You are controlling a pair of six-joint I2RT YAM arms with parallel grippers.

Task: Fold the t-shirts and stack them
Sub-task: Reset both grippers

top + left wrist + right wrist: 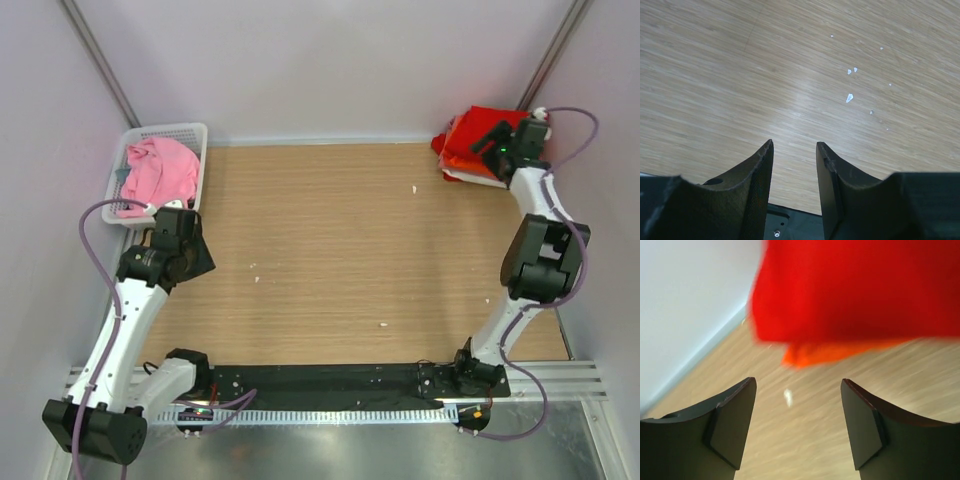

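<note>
A folded stack of t-shirts lies at the table's far right corner, the red t-shirt (472, 130) on top. In the right wrist view the red t-shirt (855, 285) fills the top, blurred, with an orange t-shirt (825, 354) showing under its edge. My right gripper (487, 150) (799, 385) is open and empty, just in front of the stack. A pink t-shirt (160, 170) lies crumpled in a white basket (196, 130) at the far left. My left gripper (193, 257) (795, 145) is open and empty over bare wood, near the basket's front.
The wooden table (340, 240) bears small white specks (850, 97). Pale walls close in the back and both sides. A black base rail (330, 382) runs along the near edge.
</note>
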